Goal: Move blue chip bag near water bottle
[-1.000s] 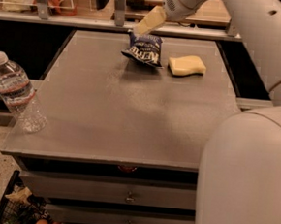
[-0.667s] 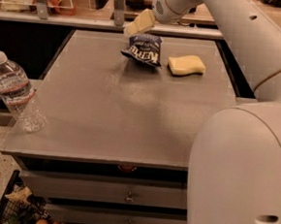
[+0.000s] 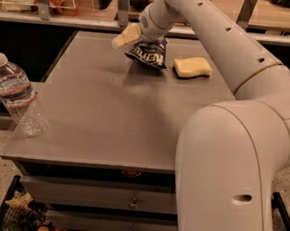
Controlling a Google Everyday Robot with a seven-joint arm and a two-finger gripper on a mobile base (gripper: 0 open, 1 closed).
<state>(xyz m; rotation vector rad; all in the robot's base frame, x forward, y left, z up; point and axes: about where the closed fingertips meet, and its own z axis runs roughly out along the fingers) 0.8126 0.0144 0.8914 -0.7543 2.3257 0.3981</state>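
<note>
Here, the pincer meets the blue chip bag at twelve o'clock on the worktop; I cannot tell its grip. Secure it, then carry low toward the water bottle at eight o'clock.

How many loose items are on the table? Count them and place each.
3. The water bottle stands at the near-left corner; the blue chip bag lies at the far centre, by the gripper; the sponge lies right of it. The arm may hide others.
</note>
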